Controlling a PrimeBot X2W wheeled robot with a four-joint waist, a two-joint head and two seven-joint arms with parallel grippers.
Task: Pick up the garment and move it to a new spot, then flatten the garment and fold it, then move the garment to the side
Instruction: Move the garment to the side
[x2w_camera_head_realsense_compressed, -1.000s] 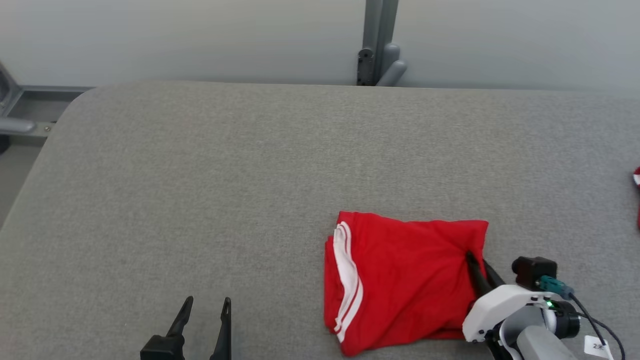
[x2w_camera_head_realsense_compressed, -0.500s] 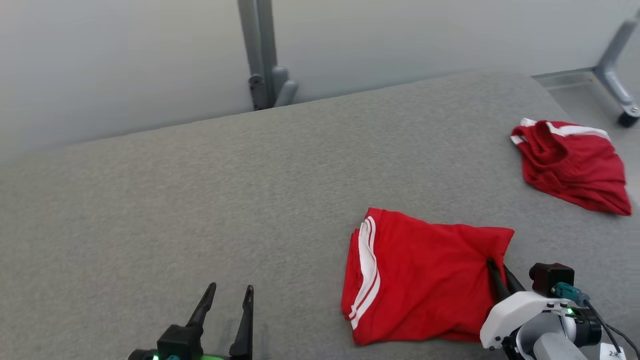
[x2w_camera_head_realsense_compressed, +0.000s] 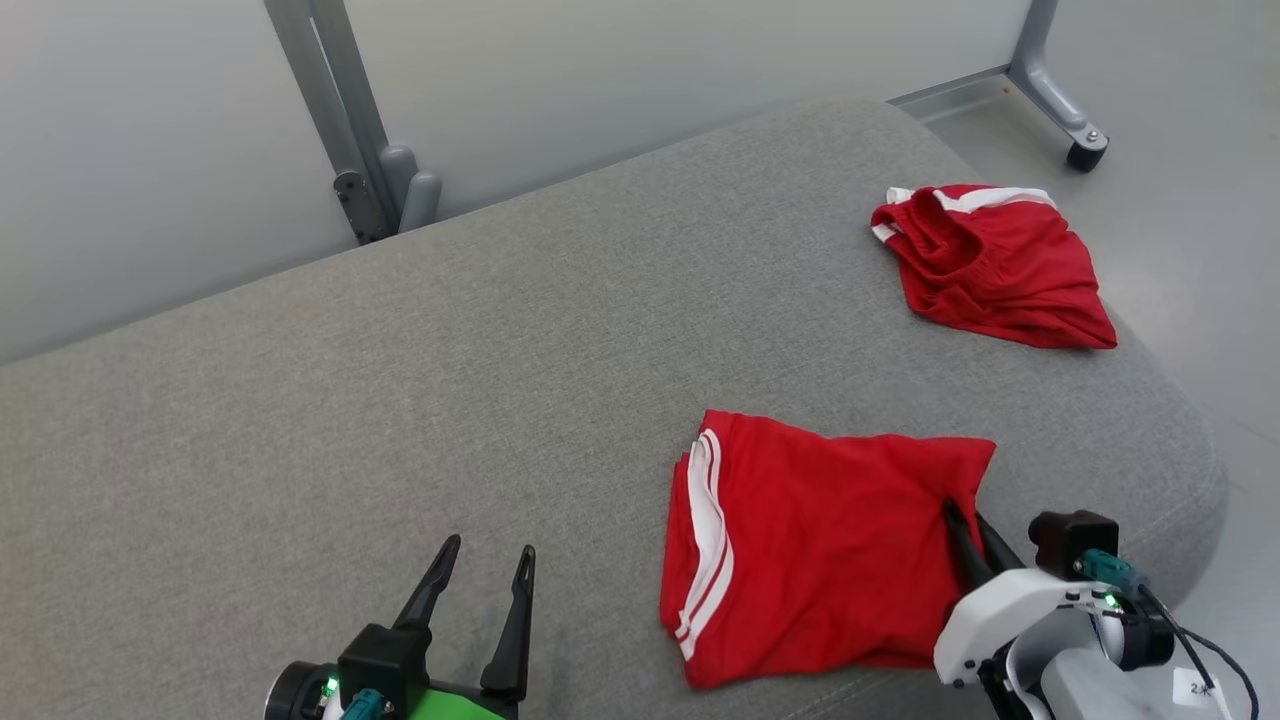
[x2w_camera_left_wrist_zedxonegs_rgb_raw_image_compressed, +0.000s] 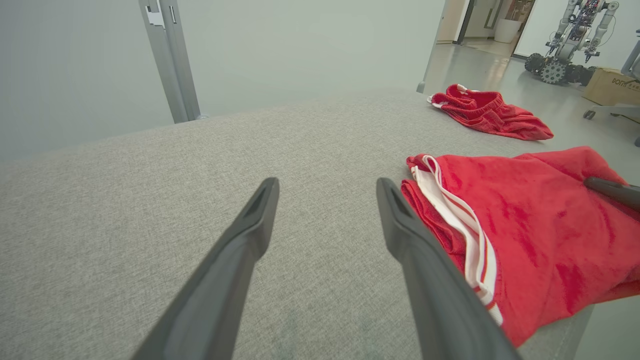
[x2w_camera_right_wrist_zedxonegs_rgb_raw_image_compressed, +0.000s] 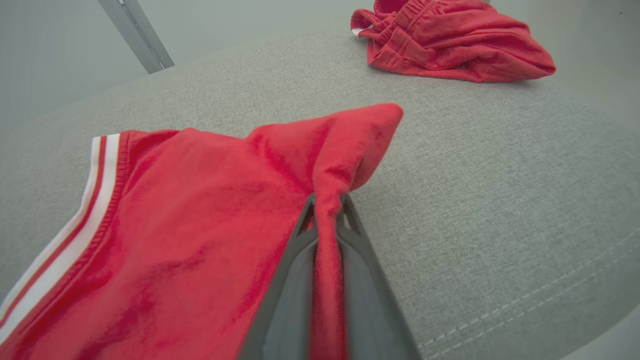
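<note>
1. Your right pincer (x2w_camera_head_realsense_compressed: 963, 516) clamps a bunched corner of the folded red garment (x2w_camera_head_realsense_compressed: 820, 555).
2. It lies by the bench's (x2w_camera_head_realsense_compressed: 400, 400) near edge, towards the right end.
3. Your left pincer (x2w_camera_head_realsense_compressed: 490, 546) stands wide and empty.
4. A second red garment (x2w_camera_head_realsense_compressed: 995, 270) lies crumpled at the far right corner.

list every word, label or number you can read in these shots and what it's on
"2", followed by a mark too blurred to read: on the small white tag at the lower right corner of the head view.
Dark print on the cardboard box on the floor, left wrist view: too small and blurred to read.
No text on the folded red garment or the second red garment; both carry plain white stripes.
</note>
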